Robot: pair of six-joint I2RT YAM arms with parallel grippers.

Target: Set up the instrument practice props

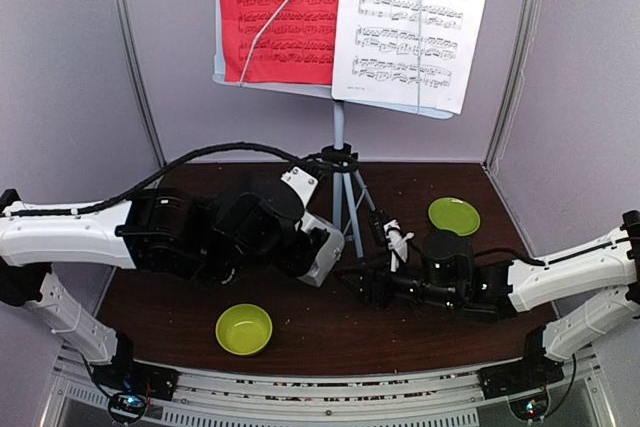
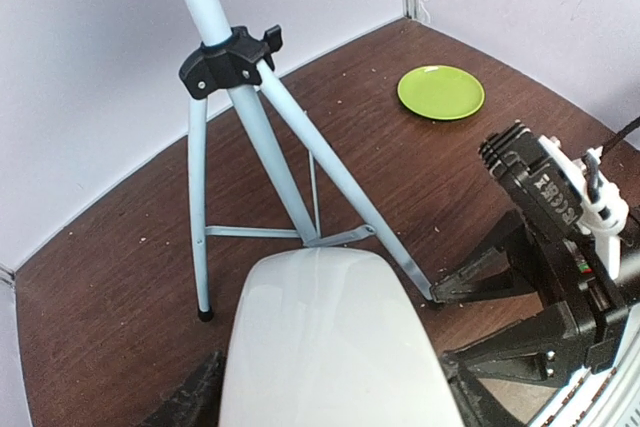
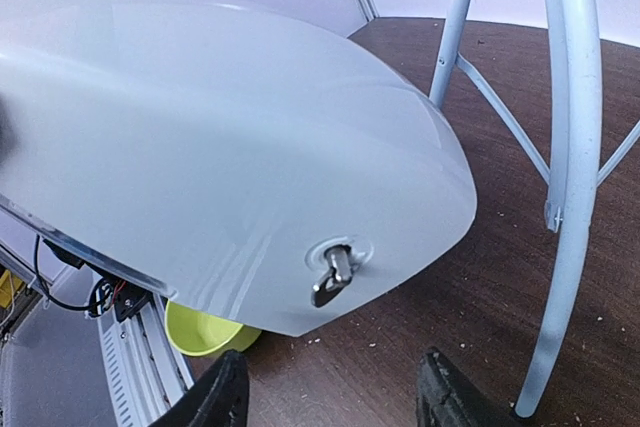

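Beside the tripod legs of the music stand (image 1: 338, 127): pale metronome (image 1: 322, 247) clamped in the jaws of the left gripper (image 2: 325, 387).
Held there probably for setting down by the stand, red sheet (image 1: 285, 12) and white sheet (image 1: 410, 17) already up top. Left arm (image 1: 80, 232) stretched across to centre; right gripper (image 3: 335, 387) low alongside, jaws apart, empty.

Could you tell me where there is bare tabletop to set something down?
Bare wood lies along the near edge between the lime-green bowl and the right arm, and at the back between the tripod legs and the green plate. The centre is crowded with the left gripper, right gripper and metronome.
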